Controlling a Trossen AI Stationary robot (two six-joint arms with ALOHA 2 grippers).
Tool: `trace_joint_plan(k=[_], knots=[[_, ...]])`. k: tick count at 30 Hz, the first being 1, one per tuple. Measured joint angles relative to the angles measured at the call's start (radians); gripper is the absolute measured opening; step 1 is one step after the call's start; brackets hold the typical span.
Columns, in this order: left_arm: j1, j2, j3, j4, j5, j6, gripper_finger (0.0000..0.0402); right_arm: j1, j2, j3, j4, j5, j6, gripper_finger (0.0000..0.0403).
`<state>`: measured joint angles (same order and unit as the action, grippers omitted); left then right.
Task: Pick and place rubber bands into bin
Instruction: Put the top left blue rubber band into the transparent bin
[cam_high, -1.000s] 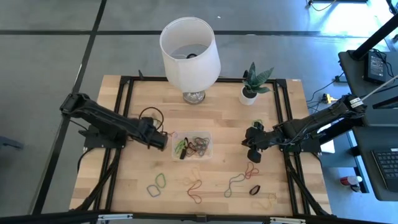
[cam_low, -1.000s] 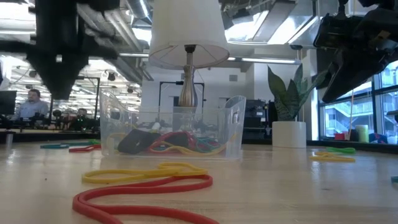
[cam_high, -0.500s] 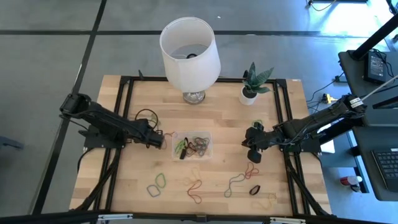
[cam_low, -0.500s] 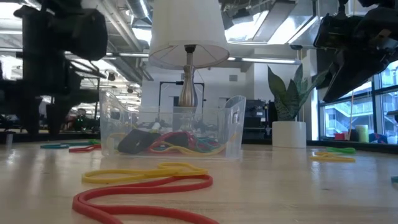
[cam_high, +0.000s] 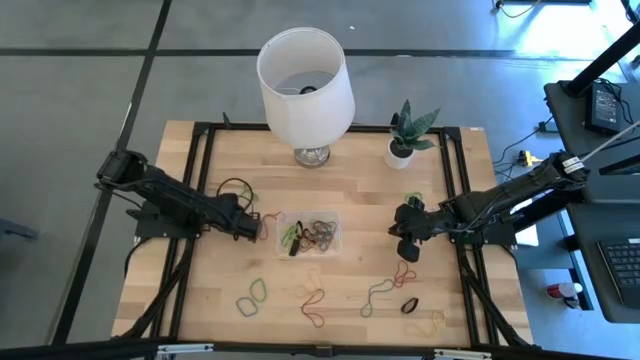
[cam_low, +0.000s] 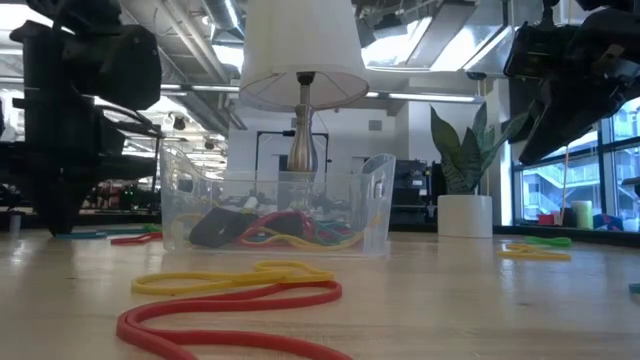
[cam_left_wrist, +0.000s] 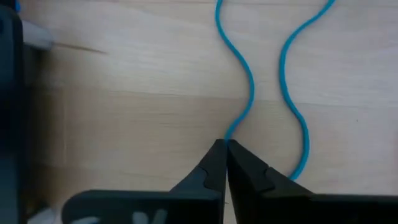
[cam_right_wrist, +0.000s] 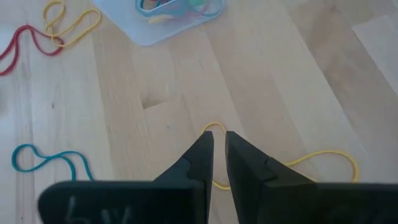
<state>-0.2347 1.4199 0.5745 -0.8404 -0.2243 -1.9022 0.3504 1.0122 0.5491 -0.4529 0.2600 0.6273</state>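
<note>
The left tool (cam_high: 262, 226), down at the surface (cam_high: 350, 190) just left of the bin (cam_high: 310, 232), is pinched closed on a blue rubber band (cam_left_wrist: 249, 81). The bin sits mid-surface with bands inside. More rubber bands (cam_high: 315, 298) lie toward the near edge. The right tool (cam_high: 408, 250) hovers right of the bin, fingers nearly together, holding nothing.
</note>
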Motion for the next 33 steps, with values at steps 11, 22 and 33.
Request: trace_joint_plan(k=[11,22,33], knots=[[-0.076,0.004,0.285,-0.232,-0.157,0.015,0.0002,0.0,0.0,0.0,0.004,0.0,-0.013,0.0046],[-0.141,0.006,0.637,-0.386,-0.413,0.241,0.0001,0.0,0.0,0.0,0.024,0.0,-0.054,0.0046],[-0.133,0.122,0.771,-0.067,-0.462,0.63,0.0001,0.0,0.0,0.0,0.027,0.0,-0.056,0.0046]])
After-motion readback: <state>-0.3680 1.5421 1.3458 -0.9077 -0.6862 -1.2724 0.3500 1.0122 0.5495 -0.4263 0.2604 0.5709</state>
